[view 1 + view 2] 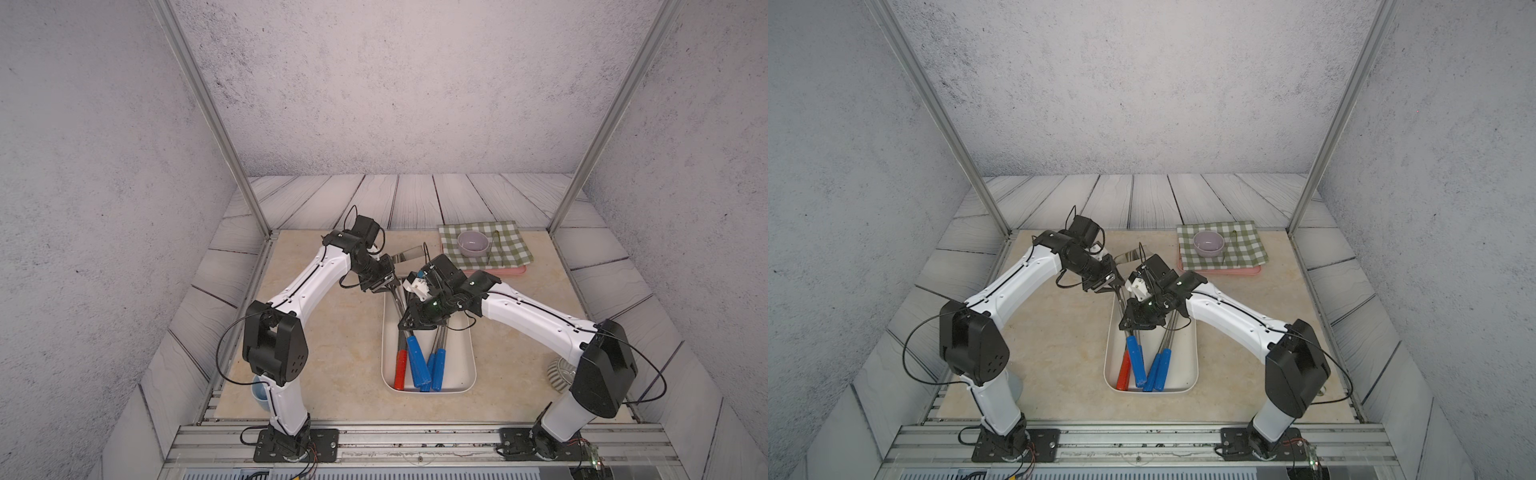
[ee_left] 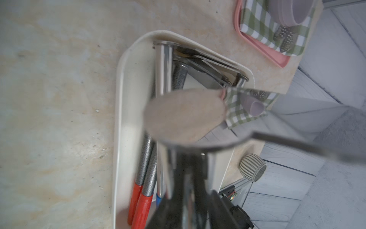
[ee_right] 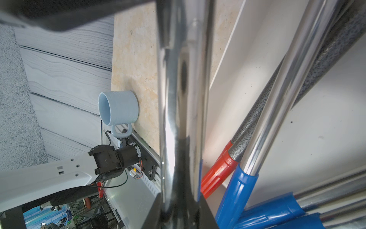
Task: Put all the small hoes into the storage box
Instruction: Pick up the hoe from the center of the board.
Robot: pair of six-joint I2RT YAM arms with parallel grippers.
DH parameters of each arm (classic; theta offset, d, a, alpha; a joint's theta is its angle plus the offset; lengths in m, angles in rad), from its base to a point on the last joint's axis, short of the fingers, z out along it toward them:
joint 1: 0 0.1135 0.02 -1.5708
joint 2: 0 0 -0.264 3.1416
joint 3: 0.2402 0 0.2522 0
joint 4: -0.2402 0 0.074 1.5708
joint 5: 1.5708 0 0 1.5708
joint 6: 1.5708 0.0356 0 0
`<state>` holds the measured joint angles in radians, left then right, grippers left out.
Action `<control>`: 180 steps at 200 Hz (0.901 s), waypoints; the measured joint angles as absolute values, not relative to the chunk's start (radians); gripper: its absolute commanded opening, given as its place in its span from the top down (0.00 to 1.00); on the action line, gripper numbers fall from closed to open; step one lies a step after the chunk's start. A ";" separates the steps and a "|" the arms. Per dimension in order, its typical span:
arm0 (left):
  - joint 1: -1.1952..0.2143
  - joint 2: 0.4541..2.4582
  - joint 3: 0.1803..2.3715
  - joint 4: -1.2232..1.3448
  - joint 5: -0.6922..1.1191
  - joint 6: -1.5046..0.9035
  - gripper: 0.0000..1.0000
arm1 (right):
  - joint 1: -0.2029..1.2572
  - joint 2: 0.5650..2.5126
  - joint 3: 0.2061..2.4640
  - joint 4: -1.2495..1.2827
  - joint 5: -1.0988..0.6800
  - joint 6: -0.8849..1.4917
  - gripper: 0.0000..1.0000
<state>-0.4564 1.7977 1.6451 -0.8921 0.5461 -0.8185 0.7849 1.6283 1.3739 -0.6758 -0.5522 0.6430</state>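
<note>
The small hoe slants over the cream-white storage box. Its shiny blade is raised past the box's far end, and its blue handle points down into the box. My right gripper is shut on the chrome shaft just above the handle; in the right wrist view its black fingers press the shaft from both sides. My left gripper sits at the shaft below the blade. In the left wrist view the mirror-like blade fills the middle, and blur hides whether those jaws touch the shaft.
Other tools with a red handle and blue handles lie in the box. A pink tray with a green checked cloth and a lilac bowl stands at the back right. A blue mug and a ribbed cup sit near the arm bases.
</note>
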 measured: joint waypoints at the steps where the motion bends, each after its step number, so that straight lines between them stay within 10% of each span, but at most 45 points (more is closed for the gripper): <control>1: -0.456 1.796 1.642 -0.889 0.548 -0.819 0.58 | 0.785 1.628 1.374 -0.676 -0.552 0.643 1.00; 180: -0.418 1.519 1.110 -0.144 0.706 -1.029 0.69 | 0.773 1.612 1.309 -0.444 -0.681 0.780 1.00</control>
<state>-0.4183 1.5192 1.1103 -0.1440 0.7055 -1.0290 0.7731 1.6115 1.3094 -0.4438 -0.6807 0.7803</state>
